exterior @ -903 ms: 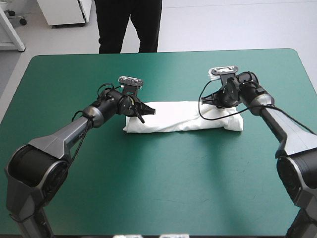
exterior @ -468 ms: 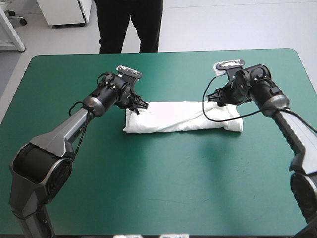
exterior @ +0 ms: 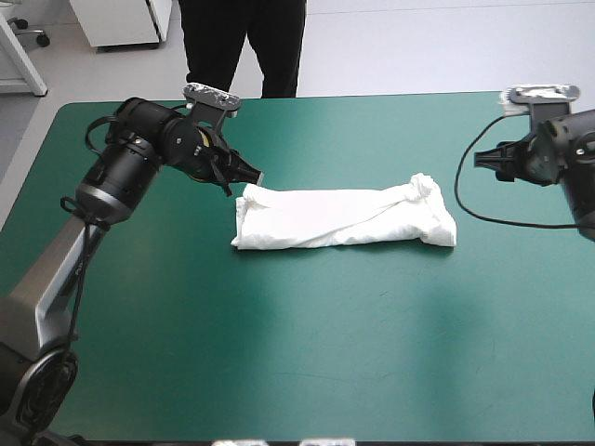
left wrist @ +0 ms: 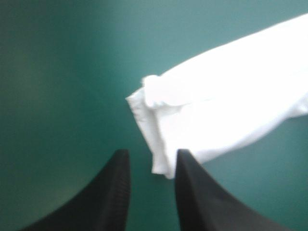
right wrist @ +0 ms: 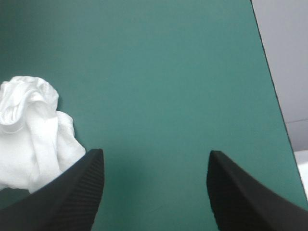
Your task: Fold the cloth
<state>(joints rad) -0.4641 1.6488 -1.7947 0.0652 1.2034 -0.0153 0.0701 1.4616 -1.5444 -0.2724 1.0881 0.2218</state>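
Observation:
The white T-shirt (exterior: 344, 218) lies on the table's middle as a long folded band, its right end bunched into a knot-like lump. My left gripper (exterior: 244, 175) hovers just off the band's far left corner, raised, with its fingers apart and nothing between them. In the left wrist view the T-shirt (left wrist: 226, 96) lies ahead of the left gripper (left wrist: 151, 154), its corner close to one fingertip. My right gripper (exterior: 483, 158) is up and well to the right of the bunched end, partly open. In the right wrist view the right gripper (right wrist: 155, 153) holds nothing and the T-shirt (right wrist: 29, 134) lies beside one finger.
The teal-green cover (exterior: 307, 353) stretches from the T-shirt to the table's near edge. In the right wrist view the table's right edge (right wrist: 270, 72) runs close by, with pale floor beyond it.
Both grippers were at the T-shirt's two ends earlier. They have since let go, risen and drawn outward, the left toward the far left, the right toward the right edge. The T-shirt stays put.

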